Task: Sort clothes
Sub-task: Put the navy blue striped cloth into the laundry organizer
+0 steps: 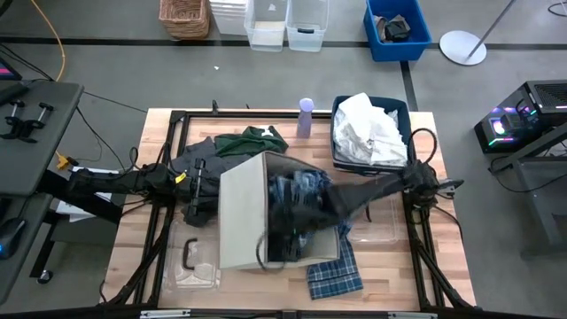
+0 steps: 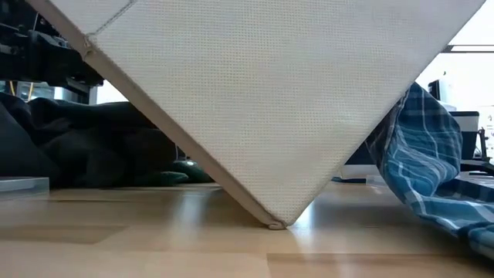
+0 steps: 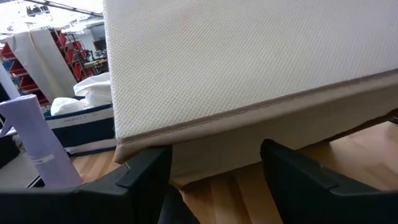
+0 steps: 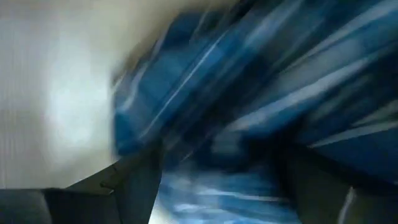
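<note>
The tipped beige fabric box (image 1: 244, 208) is occupying the table's (image 1: 142, 235) centre, resting on one edge, with the plaid shirt (image 1: 335, 275) spilling toward the near edge and the right arm blocking its opening. Dark garments (image 1: 208, 155) are crowding the far-left area; the blue bin (image 1: 338, 133) and purple bottle (image 1: 306, 117) are lining the far edge. Bare wood is remaining along the left edge and near-right corner.

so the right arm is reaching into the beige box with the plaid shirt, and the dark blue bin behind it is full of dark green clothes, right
Not quite. The high view shows the dark blue bin holds white clothes; the dark green garment lies on the table beside the beige box. The right gripper does reach into that box with the plaid shirt.
</note>
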